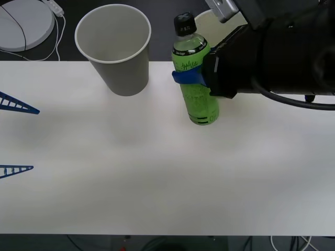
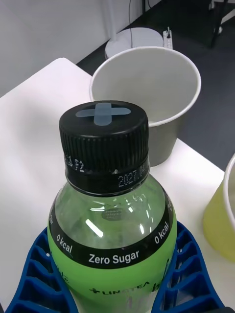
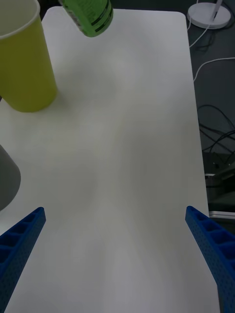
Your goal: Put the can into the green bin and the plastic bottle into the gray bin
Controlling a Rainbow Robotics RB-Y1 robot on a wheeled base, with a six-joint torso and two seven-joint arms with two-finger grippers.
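Note:
My right gripper (image 1: pixel 189 78) is shut on the plastic bottle (image 1: pixel 198 78), a clear bottle of bright green liquid with a black cap, held by its upper body. The bottle (image 3: pixel 90 14) hangs slightly tilted, well above the white table. The gray bin (image 1: pixel 116 48) stands open-mouthed to the bottle's left, at the table's back; it is also beyond the cap (image 2: pixel 147 93). The green bin (image 2: pixel 221 220) stands close beside the bottle, mostly behind my right arm in the front view. My left gripper (image 1: pixel 13 137) waits open at the table's left. The can is out of view.
A white round base (image 1: pixel 23 23) with a cable sits beyond the table's back left edge. The white table (image 1: pixel 157 178) stretches bare across the front and middle. Cables lie on the dark floor (image 3: pixel 218 122) past the table's edge.

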